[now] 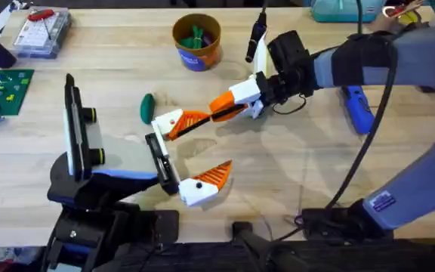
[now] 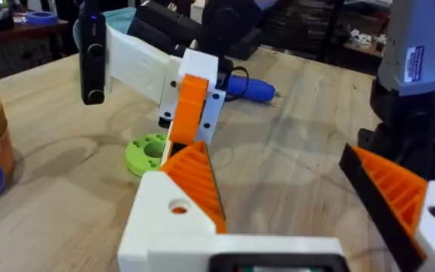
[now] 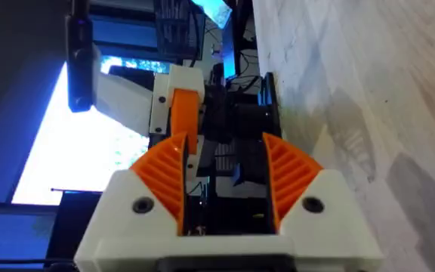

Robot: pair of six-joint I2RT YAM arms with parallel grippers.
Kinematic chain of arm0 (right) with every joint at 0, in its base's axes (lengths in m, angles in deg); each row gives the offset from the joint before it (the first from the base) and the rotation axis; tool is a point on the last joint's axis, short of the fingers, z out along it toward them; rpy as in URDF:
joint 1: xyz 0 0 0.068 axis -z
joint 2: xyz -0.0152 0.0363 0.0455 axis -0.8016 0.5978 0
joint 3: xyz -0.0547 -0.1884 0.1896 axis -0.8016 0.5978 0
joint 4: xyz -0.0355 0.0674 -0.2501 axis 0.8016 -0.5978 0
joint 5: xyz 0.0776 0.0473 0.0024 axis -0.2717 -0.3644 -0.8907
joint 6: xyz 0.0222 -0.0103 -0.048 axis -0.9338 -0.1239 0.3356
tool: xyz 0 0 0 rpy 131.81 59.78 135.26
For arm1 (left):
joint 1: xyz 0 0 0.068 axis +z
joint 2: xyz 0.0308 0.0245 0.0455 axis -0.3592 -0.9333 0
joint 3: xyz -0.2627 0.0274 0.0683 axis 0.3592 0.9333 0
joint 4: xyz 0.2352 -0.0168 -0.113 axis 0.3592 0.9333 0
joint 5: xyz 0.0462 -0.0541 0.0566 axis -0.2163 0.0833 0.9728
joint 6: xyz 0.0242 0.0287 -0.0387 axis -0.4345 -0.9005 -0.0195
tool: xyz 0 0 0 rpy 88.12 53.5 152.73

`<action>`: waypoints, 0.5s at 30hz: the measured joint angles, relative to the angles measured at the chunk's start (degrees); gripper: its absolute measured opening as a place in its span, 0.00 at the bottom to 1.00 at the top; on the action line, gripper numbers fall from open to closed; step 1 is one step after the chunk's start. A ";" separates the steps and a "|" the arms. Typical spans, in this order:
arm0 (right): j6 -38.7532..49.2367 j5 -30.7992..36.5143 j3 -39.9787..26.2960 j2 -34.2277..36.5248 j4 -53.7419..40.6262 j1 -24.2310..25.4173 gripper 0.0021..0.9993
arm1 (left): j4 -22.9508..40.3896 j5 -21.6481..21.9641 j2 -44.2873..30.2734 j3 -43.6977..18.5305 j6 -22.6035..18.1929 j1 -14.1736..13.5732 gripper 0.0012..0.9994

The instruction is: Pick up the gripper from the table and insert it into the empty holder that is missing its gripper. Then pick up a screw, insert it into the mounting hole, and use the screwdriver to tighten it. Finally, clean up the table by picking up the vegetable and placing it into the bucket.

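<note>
The gripper [image 1: 174,121], a white block with a ribbed orange tip, sits at the far end of the black holder [image 1: 161,162] on my left arm; in the left wrist view the gripper [image 2: 180,200] shows a round mounting hole. My left gripper [image 1: 217,140] stands wide open. My right gripper [image 1: 216,112] reaches in from the right, its orange fingers [image 3: 165,174] half open beside the piece's tip. The green vegetable [image 1: 147,107] lies just beyond. The tan bucket [image 1: 196,41] stands at the back. The blue screwdriver [image 1: 357,109] lies at the right.
A clear parts box [image 1: 42,32] sits at the back left, and a green circuit board [image 1: 2,91] at the left edge. A tall black panel [image 1: 70,113] with yellow-ringed knobs rises at the left. Cables hang from the right arm.
</note>
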 joint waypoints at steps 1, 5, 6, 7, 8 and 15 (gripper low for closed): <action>-0.05 0.02 0.00 -0.04 0.01 0.00 0.50 | 0.00 0.00 0.00 0.00 0.00 0.00 0.99; -0.28 0.04 0.00 -1.38 -0.02 0.00 0.50 | 0.00 0.00 0.00 0.00 0.00 0.00 0.99; -0.47 0.04 0.00 -2.06 0.00 0.00 0.50 | 0.00 0.00 -0.02 0.00 0.00 0.00 0.99; -0.60 0.01 0.00 -2.84 0.00 0.00 0.50 | 0.00 0.00 0.00 0.00 0.00 0.00 0.99; -0.74 0.00 0.00 -3.49 0.00 0.00 0.50 | 0.00 0.00 0.00 0.00 0.00 0.00 0.99; -1.35 -0.18 -0.02 -5.04 -0.76 1.36 0.50 | 0.00 0.00 0.00 0.00 0.00 0.00 0.99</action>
